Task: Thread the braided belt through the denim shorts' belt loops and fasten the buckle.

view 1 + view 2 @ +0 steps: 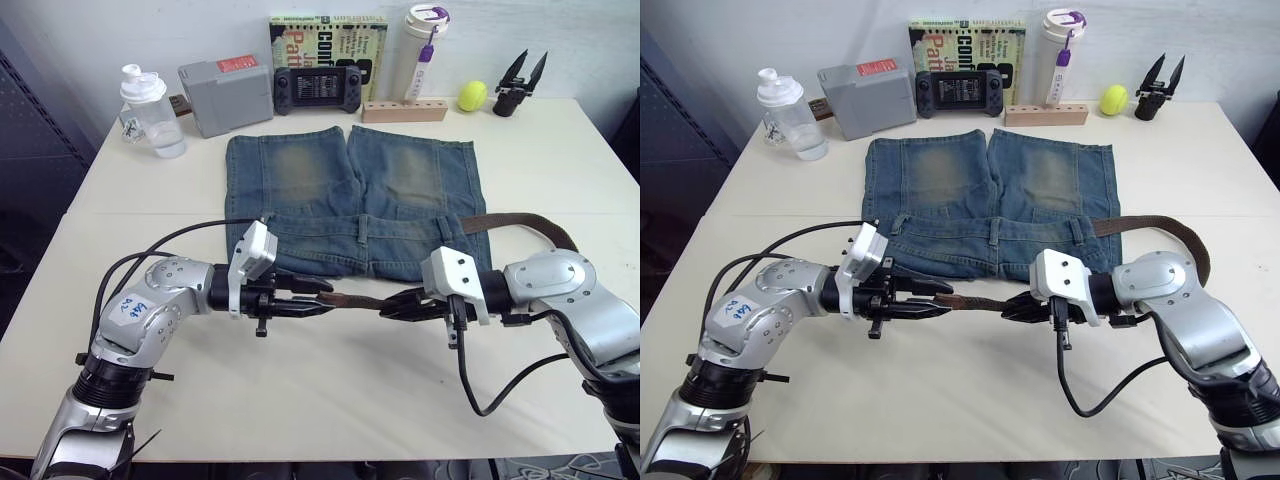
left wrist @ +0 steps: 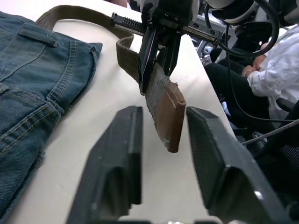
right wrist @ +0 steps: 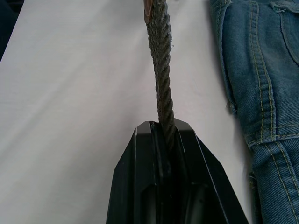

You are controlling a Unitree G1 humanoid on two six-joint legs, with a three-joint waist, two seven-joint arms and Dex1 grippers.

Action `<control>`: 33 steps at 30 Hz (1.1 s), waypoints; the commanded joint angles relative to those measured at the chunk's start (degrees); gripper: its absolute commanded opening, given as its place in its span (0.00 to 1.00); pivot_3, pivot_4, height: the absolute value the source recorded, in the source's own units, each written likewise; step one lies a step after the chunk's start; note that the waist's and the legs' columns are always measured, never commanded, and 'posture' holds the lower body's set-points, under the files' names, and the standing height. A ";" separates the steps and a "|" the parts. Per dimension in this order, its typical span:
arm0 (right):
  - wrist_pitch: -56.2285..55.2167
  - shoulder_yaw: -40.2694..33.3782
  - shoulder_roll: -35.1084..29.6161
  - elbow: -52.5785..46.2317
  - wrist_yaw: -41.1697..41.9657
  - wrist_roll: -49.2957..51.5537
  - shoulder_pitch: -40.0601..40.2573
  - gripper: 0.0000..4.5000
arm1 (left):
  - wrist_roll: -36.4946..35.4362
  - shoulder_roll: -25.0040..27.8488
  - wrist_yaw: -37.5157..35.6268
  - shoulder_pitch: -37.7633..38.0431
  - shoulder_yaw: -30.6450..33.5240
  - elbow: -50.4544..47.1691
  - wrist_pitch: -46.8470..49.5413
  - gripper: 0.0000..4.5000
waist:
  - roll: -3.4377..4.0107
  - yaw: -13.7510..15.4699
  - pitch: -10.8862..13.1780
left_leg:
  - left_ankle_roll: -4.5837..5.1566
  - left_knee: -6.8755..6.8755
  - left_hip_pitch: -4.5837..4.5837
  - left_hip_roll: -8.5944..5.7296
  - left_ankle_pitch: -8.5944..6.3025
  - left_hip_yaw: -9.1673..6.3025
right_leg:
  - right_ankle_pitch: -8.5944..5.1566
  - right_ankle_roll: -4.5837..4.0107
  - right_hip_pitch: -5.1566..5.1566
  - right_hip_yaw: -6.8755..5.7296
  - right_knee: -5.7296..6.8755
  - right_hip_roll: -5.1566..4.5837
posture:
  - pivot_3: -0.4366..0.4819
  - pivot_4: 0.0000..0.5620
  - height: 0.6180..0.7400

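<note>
2 grippers met over table's front half, just before waistband of denim shorts, which are spread flat mid-table, legs toward back edge. Braided belt held in air by right gripper, jaws pinched on woven strap near leather tip. Left gripper jaws spread, tip between them, untouched. Rest of belt looped past shorts' right side toward right edge

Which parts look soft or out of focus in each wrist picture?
Left wrist view: the open left gripper's near black fingers look soft; the brown leather belt tip is crisper. Right wrist view: the dark braided belt stays crisp toward its far end.
</note>
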 commanded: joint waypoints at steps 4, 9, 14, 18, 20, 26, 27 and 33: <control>1.55 -1.89 0.79 -2.49 -1.10 2.27 -1.78 0.00 | 1.38 -0.36 -0.20 -0.80 0.19 -0.10 -1.55 0.00 | 0.00 -0.02 0.00 | 0.00 0.00 0.00 0.00 0.00 -0.01 | 0.00 0.00 0.00 -0.01 0.01 0.00 | 0.48 0.27 0.88; 3.05 -2.28 1.59 -2.41 -2.49 2.96 -2.11 0.00 | 2.27 -1.12 0.37 -0.53 0.00 0.43 -2.18 0.00 | 0.00 0.00 0.00 | 0.00 0.02 -0.01 0.00 0.00 -0.03 | 0.00 0.00 0.00 -0.02 0.01 0.00 | 0.48 0.27 0.88; 6.39 -3.96 3.49 -1.94 -5.85 4.21 -3.02 0.29 | 2.44 -1.77 0.65 -0.04 0.45 0.58 -2.43 0.00 | 0.00 -0.06 0.00 | 0.00 0.01 -0.01 0.00 0.00 -0.02 | 0.00 0.00 -0.01 -0.02 0.02 0.00 | 0.48 0.27 0.88; 10.42 -7.06 4.15 -3.12 -8.75 7.28 -2.27 0.70 | 2.01 -2.06 1.09 0.44 0.87 0.06 -2.04 0.00 | 0.00 0.06 0.00 | 0.00 0.03 -0.04 -0.01 0.00 -0.10 | 0.00 0.00 0.00 -0.07 0.02 -0.02 | 0.48 0.27 0.88; 16.54 -12.29 5.01 -3.99 -11.81 13.70 -1.41 0.91 | 1.24 -2.47 1.94 0.87 1.47 -0.31 -1.40 0.00 | 0.00 0.08 0.00 | 0.00 0.05 -0.07 -0.01 0.00 -0.12 | 0.00 0.00 0.00 -0.08 0.02 -0.02 | 0.48 0.27 0.88; 31.40 -32.53 5.86 -8.17 -27.79 58.51 9.72 0.91 | -11.08 -7.79 10.72 4.82 7.82 -3.60 9.52 0.00 | -0.02 0.25 0.01 | 0.01 0.04 -0.11 0.00 0.00 -0.66 | 0.00 0.00 0.01 -0.20 0.10 -0.12 | 0.48 0.27 0.88; 31.31 -33.36 5.36 -8.90 -30.15 63.78 11.81 0.91 | -12.59 -8.50 12.20 5.18 8.74 -3.86 10.92 0.00 | -0.02 0.15 0.01 | 0.02 0.06 -0.10 0.05 -0.01 -0.89 | 0.00 0.00 0.05 -0.24 0.16 -0.13 | 0.48 0.27 0.88; 24.85 -25.73 10.74 -14.83 -48.50 79.52 27.70 0.91 | -26.05 -13.70 23.75 7.28 14.93 -4.99 19.55 0.00 | -0.07 0.09 0.00 | 0.04 0.10 0.03 0.01 0.00 -0.89 | -0.01 -0.01 0.22 -0.19 0.17 -0.16 | 0.48 0.27 0.88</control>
